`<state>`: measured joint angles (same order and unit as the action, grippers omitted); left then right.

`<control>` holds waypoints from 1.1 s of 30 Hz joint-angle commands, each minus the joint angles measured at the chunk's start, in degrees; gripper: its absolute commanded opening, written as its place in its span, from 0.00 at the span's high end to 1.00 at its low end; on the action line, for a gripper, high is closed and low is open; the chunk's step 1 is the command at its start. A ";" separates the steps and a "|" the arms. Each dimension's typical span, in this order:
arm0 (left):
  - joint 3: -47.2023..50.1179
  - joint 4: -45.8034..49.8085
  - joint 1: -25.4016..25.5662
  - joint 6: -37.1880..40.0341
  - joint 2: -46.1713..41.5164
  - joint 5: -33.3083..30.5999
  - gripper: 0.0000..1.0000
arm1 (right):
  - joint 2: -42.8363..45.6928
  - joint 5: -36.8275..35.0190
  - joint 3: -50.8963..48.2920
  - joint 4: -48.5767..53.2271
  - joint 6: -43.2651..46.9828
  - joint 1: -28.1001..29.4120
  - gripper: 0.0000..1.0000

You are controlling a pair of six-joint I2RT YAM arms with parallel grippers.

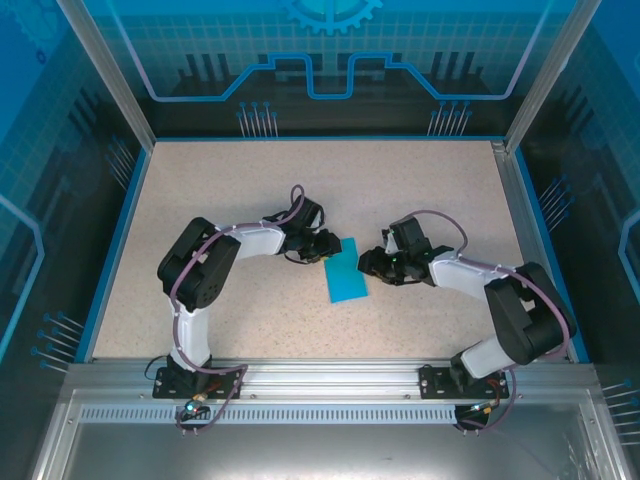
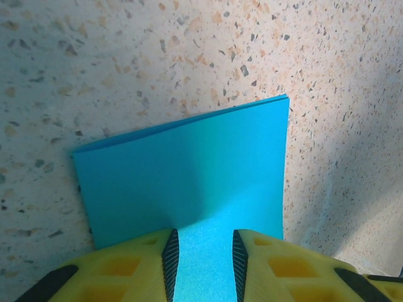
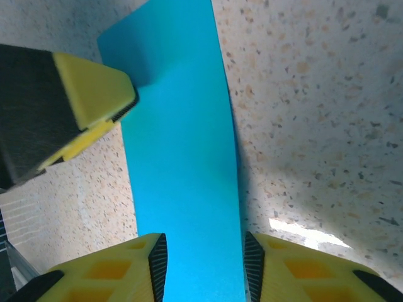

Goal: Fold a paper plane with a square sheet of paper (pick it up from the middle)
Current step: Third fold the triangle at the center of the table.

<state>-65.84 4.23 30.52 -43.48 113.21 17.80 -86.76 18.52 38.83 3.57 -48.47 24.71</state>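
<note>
**A:** Where is the thin teal-blue paper sheet [image 1: 346, 272]?

**B:** It lies flat on the speckled beige table [image 1: 220, 180], mid-table between the two arms. It reads as a rectangle rather than a square, and the left wrist view shows a doubled far edge [image 2: 189, 163], so I judge it is folded in half. From above, its long axis runs far-to-near with a slight lean.

**A:** And the claws?

**B:** One is on each long side. The black-and-yellow left claw [image 1: 322, 247] is at the far left corner. Its fingers are a narrow gap apart with the blue surface showing between them [image 2: 204, 248], so it is not pinched onto the paper. The black-and-yellow right claw [image 1: 370, 262] is at the right edge, also partly parted. From its own camera the sheet runs away between the fingers as a narrow strip [image 3: 204, 251]. A yellow fingertip of the left claw [image 3: 94, 94] meets the strip's far left edge.

**A:** Which arm is nearer?

**B:** Neither, really, since both are right at the sheet. I can't tell whether the tips press on it or hang just above it.

**A:** So what does the next move turn on?

**B:** Probably on the axis lying crosswise to the line joining the claws. A crease along it would need one side pinned while the other side is lifted.
</note>
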 commanded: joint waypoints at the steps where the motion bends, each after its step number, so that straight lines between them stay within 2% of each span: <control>1: -0.07 1.24 -0.61 1.12 0.70 -0.23 0.66 | -2.40 4.70 -0.07 -0.35 1.82 -0.80 0.59; 9: 0.45 0.62 -0.70 2.19 0.53 0.78 0.65 | -6.25 9.13 1.09 -4.19 1.46 -0.81 0.60; 13: 0.29 0.83 -0.64 3.92 0.65 1.52 0.66 | -7.74 9.13 2.28 -4.68 1.34 -1.06 0.62; 24: 0.19 1.33 -0.64 8.84 0.70 3.60 0.65 | -14.63 13.65 7.70 -3.97 5.68 -4.55 0.63; 27: 0.19 1.05 -0.68 9.03 0.44 4.21 0.65 | -16.28 15.81 8.17 -4.91 6.82 -5.28 0.66; 33: -0.07 0.61 -0.63 9.79 -0.92 5.26 0.61 | -17.26 17.58 7.97 -6.24 6.94 -5.71 0.80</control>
<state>-65.84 4.23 30.26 -35.59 113.21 20.88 -103.04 33.61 46.22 -1.72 -42.59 19.57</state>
